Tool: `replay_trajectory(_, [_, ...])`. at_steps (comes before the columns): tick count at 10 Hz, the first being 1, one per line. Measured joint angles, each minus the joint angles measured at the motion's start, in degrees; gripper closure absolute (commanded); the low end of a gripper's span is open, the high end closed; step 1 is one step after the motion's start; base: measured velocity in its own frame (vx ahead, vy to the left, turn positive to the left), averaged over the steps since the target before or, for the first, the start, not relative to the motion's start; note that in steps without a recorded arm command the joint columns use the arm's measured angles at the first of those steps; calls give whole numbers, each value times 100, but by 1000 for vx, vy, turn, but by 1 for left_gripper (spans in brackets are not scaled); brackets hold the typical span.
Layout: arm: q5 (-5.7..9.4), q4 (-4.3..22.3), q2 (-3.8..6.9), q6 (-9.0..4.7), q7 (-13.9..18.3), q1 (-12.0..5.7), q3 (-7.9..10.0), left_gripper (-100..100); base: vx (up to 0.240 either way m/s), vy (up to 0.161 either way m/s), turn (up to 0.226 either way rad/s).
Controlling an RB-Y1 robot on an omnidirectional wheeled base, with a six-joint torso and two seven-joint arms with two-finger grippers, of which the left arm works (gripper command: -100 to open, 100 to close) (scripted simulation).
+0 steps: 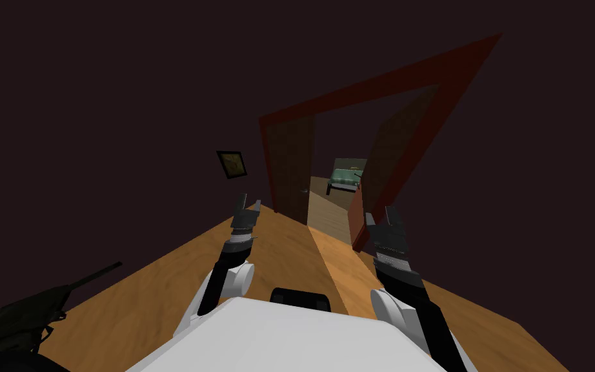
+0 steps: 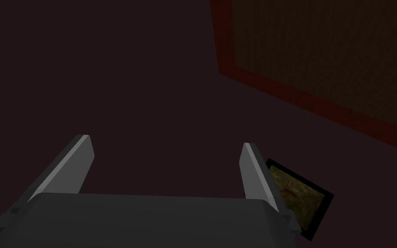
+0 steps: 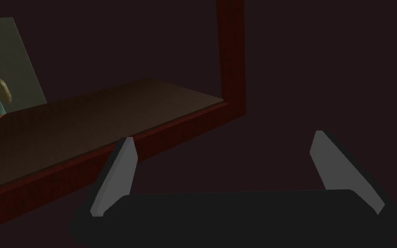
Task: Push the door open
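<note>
Dark object (image 1: 15, 316): a black shape with a long thin rod, lying at the near left edge of the floor; I cannot tell what it is.
Floor (image 1: 161, 284): orange-brown wood, with a paler strip running away through the doorway.
Picture (image 1: 231, 164): small, dark-framed, on the dim wall just left of the doorway. In the left wrist view it shows right beside one finger of that hand (image 2: 299, 198).
Left pincer (image 1: 249, 205): held up over the floor and aimed at the wall left of the doorway. Its blades stand wide apart with nothing between them (image 2: 166, 142), clear of the door.
Door frame (image 1: 380, 81): dark red, set in the far wall (image 2: 288, 90) (image 3: 232, 56).
Left door leaf (image 1: 290, 165): brown, at the left side of the frame, with a small knob (image 1: 304, 190) near its inner edge.
Opening (image 1: 319, 213): a gap between the two leaves, with a further floor and a green seat (image 1: 346, 175) beyond.
Right door leaf (image 1: 399, 152): brown, angled off the frame and partly open, far right of the gap (image 3: 107, 116).
Right pincer (image 1: 380, 216): raised near the lower right side of the frame. Its blades are spread wide and empty (image 3: 223, 137), apart from the leaf.
</note>
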Motion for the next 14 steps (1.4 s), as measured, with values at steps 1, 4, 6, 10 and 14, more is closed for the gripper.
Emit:
replay_trajectory(1, [11,101,30,2,-3,-64,9,-100,98,6,-45])
replay_trajectory(4, [26,433,91,-79,-32,-181,-12,-100,104,-5,-37])
replay_trajectory(6, [58,723,152,-166,-30,-282,8,-100,99,23,-51])
replay_trajectory(10, [86,1324,229,-285,-89,-509,-39,-100,114,11,-45])
replay_trajectory(14, [154,1975,343,-428,-97,-773,-7,-100,93,9,-52])
